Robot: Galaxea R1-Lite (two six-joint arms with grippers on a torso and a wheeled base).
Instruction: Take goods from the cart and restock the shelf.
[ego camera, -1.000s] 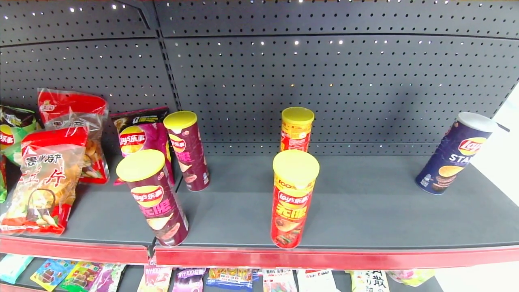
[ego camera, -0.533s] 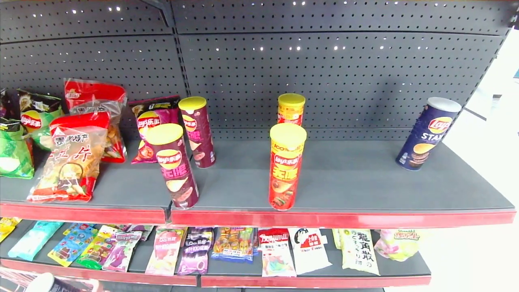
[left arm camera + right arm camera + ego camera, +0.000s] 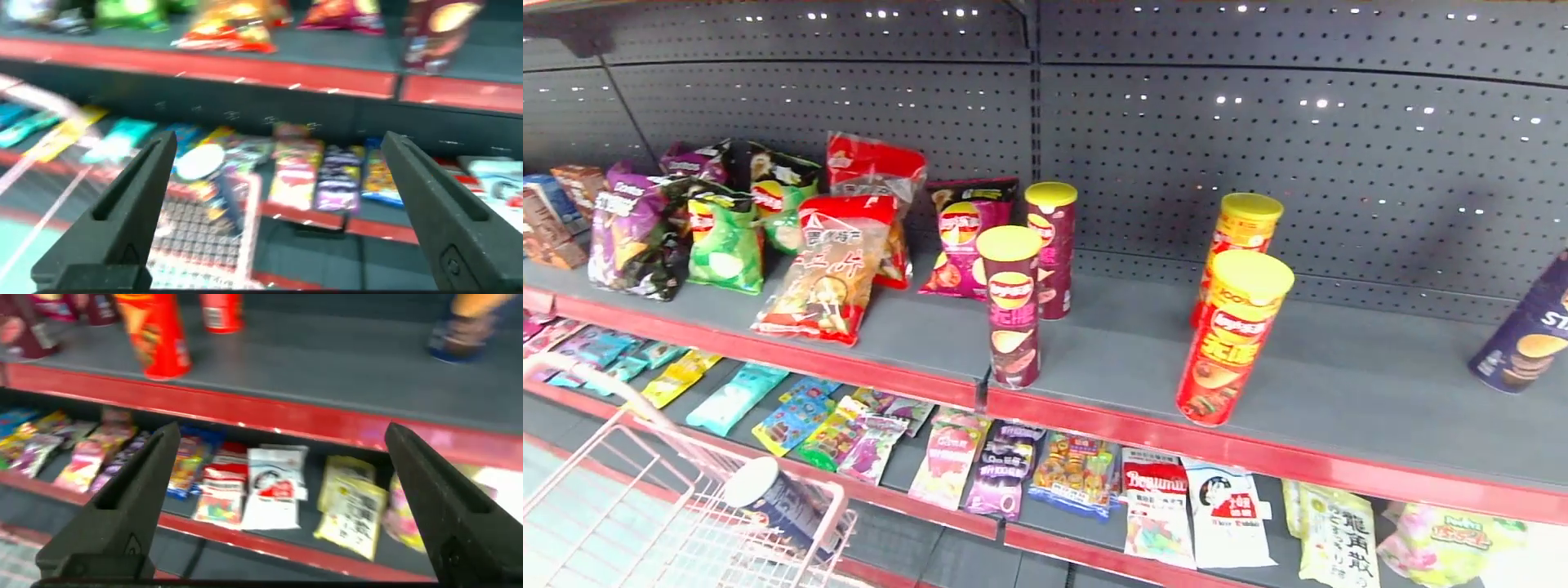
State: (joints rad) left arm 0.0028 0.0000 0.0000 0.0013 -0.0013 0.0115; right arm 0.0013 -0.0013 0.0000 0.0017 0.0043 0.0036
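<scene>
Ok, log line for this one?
left hand open, empty, facing pink wire cart | right hand open, empty, facing lower shelf | dark blue cylindrical can in cart, unpicked

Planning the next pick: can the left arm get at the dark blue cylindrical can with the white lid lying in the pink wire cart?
Probably yes. The left gripper is open and faces the dark blue can, which lies uncovered against the pink wire cart's rim.
</scene>
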